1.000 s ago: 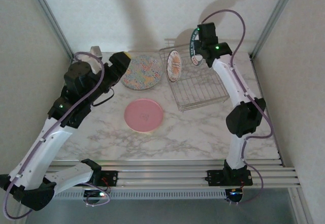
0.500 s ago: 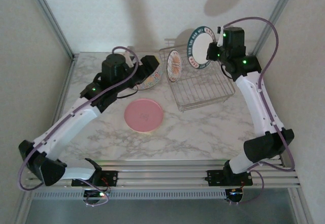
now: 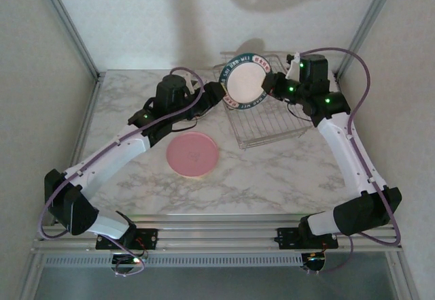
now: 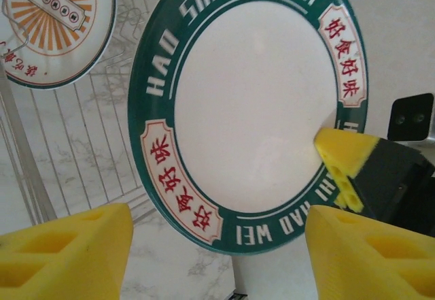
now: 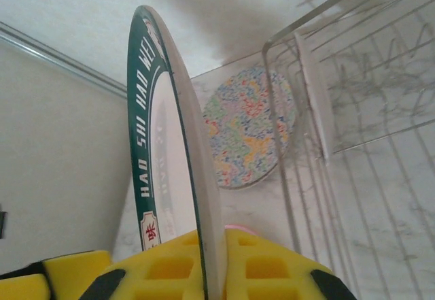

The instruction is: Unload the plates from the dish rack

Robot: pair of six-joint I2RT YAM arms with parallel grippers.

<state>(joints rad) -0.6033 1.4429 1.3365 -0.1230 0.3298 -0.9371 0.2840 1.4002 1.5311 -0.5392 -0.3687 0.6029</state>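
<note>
A white marbled worktop sits between pale walls, with grey metal posts at the corners. The dish rack stands toward its far right, and a white plate with an orange motif is upright in it. The right claw pinches the rim of a green-rimmed plate, holding it on edge in the air above the rack. The left claw is spread and empty, facing that plate. A pink plate lies flat mid-worktop. A speckled plate lies flat beside the rack.

Glossy plate, metal wire rack
</note>
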